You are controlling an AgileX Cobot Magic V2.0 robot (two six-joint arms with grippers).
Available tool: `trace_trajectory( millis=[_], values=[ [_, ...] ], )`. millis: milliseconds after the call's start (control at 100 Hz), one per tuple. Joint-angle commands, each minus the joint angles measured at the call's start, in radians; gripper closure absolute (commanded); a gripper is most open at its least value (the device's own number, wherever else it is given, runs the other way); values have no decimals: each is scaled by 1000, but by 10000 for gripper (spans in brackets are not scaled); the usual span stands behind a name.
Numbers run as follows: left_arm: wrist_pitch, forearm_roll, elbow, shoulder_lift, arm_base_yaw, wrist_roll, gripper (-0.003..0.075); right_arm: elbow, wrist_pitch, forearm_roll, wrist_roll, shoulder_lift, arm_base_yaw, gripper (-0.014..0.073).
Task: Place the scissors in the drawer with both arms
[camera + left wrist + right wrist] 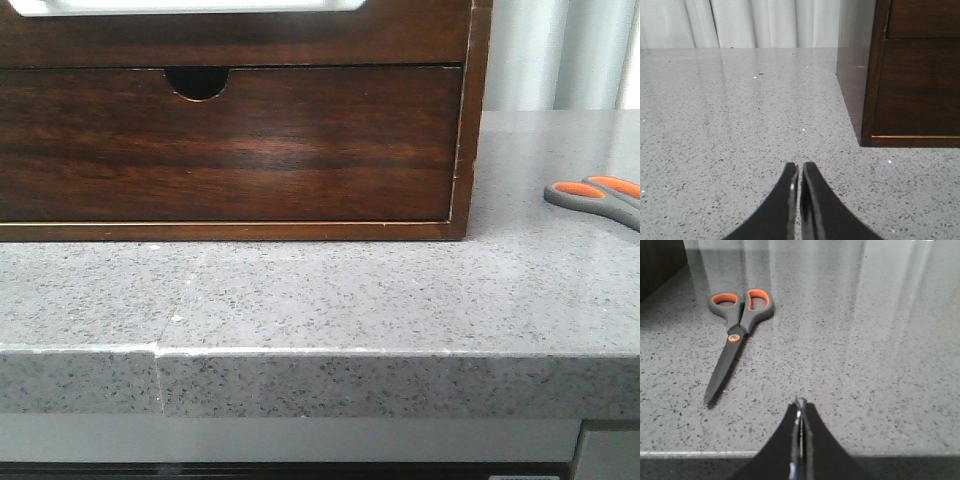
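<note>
Between your right claw [800, 407], fingers pinched together on nothing, and the wooden unit [240, 150] lie the scissors [735, 335], closed and flat on the counter [330, 290]. Probably light, stiff, slippery; grab near the pivot. Left claw [800, 170] pinched empty too.

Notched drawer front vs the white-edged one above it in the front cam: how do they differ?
The notched drawer front shows its full height but is cut off by the frame's left edge; the drawer above is cut off by the frame's top edge. The lower one has a half-round finger notch at its top edge; the upper one carries a white round-cornered area instead. Both are dark brown glossy wood, closed and flush in the same unit.
</note>
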Motion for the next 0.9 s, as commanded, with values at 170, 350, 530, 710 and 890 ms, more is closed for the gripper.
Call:
trace_trajectory(
  millis=[170, 350, 530, 710, 890],
  values=[
    [-76, 0, 21, -34, 2, -8, 740, 30, -36, -17, -4, -28, 4, 661],
    [-85, -21, 21, -34, 2, -8, 740, 30, -186, -24, -4, -28, 4, 661],
    [-206, -93, 21, -34, 2, -8, 740, 30, -414, 37, -2, -28, 4, 661],
    [-269, -233, 21, -34, -1, -58, 740, 30, -474, 291, -2, -28, 4, 661],
    [-332, -627, 21, -34, -1, -78, 740, 17, -421, 527, -2, -28, 4, 661]
  ],
)
